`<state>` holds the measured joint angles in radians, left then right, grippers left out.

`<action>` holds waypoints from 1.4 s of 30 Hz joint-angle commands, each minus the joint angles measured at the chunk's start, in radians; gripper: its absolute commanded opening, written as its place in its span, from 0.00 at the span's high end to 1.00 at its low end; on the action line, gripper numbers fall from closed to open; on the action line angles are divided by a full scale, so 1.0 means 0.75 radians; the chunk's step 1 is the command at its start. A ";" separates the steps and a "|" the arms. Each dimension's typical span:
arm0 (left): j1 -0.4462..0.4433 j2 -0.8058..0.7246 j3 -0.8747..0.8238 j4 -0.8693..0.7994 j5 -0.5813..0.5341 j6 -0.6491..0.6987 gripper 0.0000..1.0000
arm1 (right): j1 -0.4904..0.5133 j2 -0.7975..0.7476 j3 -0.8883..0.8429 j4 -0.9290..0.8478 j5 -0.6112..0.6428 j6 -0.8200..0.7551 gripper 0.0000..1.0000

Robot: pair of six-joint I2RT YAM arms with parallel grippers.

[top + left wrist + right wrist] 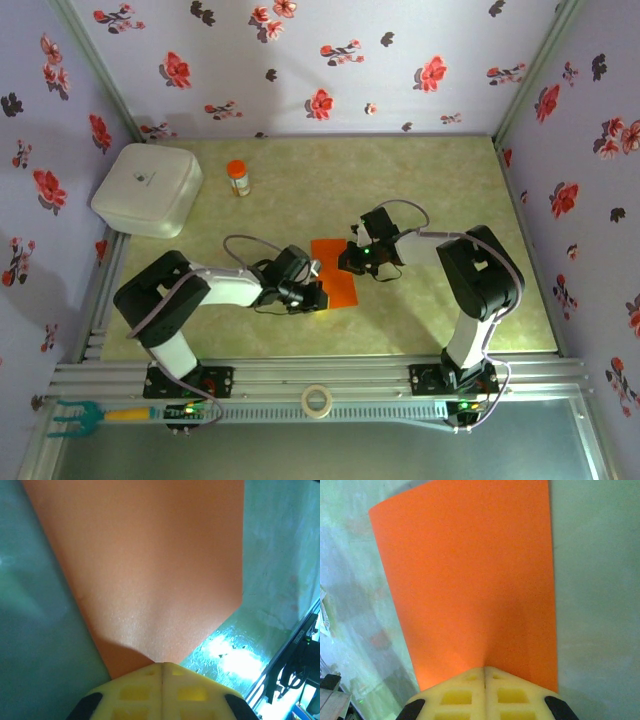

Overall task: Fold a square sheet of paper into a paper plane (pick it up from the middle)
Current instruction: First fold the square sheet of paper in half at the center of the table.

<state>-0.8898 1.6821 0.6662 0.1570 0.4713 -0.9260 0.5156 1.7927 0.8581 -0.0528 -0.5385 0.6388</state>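
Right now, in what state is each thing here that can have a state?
square sheet of paper: folded in half, pressed down by both pincers.
left pincer: shut, on the sheet.
right pincer: shut, on the sheet.
bottle: upright, orange cap on.
white box: lid closed.
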 commanded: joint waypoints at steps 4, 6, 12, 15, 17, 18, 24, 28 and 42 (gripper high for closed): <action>-0.032 -0.100 -0.014 -0.090 0.044 -0.025 1.00 | -0.019 0.036 -0.060 -0.163 0.159 0.012 1.00; -0.011 -0.138 0.024 -0.095 0.058 -0.020 1.00 | -0.019 0.035 -0.060 -0.164 0.156 0.012 1.00; 0.098 -0.134 0.113 -0.068 0.066 -0.018 0.98 | -0.019 0.028 -0.064 -0.160 0.158 0.015 1.00; 0.148 -0.053 0.160 -0.066 0.065 -0.017 0.98 | -0.019 0.029 -0.062 -0.160 0.157 0.015 1.00; 0.165 0.001 0.186 -0.056 0.077 -0.015 0.98 | -0.019 0.031 -0.060 -0.162 0.153 0.014 1.00; 0.168 0.025 0.194 -0.045 0.082 -0.019 0.98 | -0.019 0.030 -0.060 -0.163 0.153 0.014 1.00; 0.173 0.141 0.170 0.004 0.092 -0.037 0.98 | -0.019 0.035 -0.060 -0.163 0.147 0.013 1.00; 0.172 0.158 0.085 0.055 0.110 -0.061 0.98 | -0.019 0.031 -0.059 -0.163 0.151 0.011 1.00; 0.136 0.054 0.056 -0.185 0.106 0.082 0.97 | -0.020 0.031 -0.058 -0.169 0.155 0.008 1.00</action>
<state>-0.7670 1.7424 0.7063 0.1909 0.5430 -0.9253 0.5156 1.7878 0.8551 -0.0532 -0.5339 0.6388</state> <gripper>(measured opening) 0.043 0.058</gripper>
